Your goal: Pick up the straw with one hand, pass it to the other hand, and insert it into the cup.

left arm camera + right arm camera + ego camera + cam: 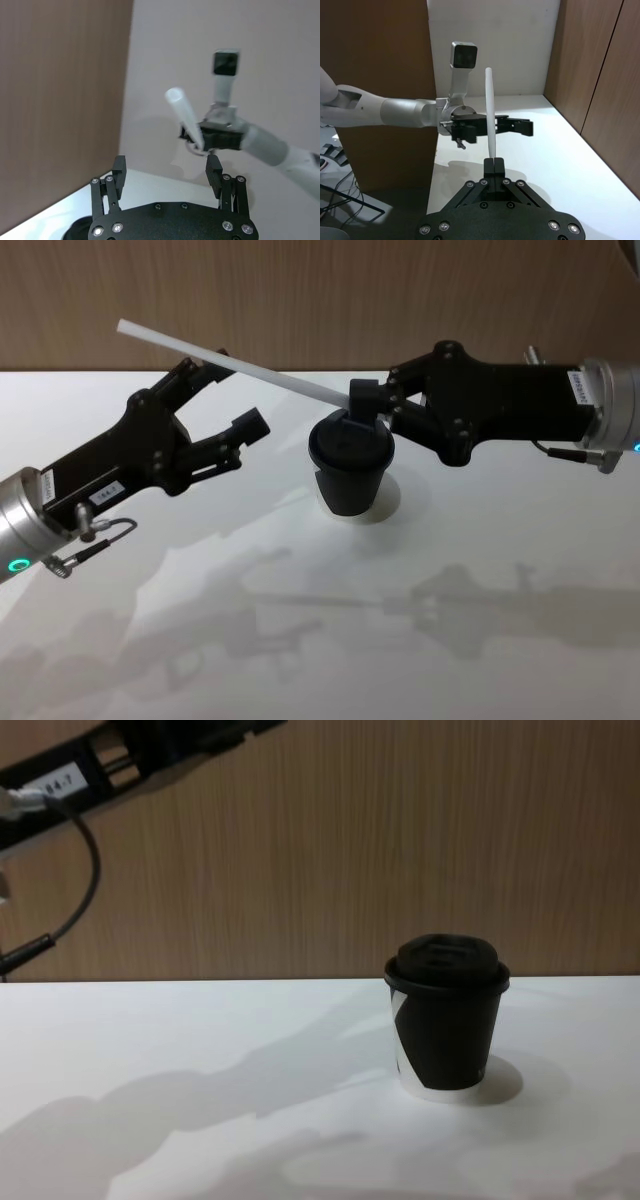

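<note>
White straw (pixel 235 365) slants up to the left from right pincer (pixel 365 398), its low end just above the lid (pixel 352 440) of cup (pixel 350 475). Free end crosses left pincer (pixel 225 395)'s upper finger; contact unclear. Straw's low tip is hidden in the grip. Right pincer clamped on straw; left pincer spread wide, gripping nothing. Cup upright on bench (pixel 500 590).
</note>
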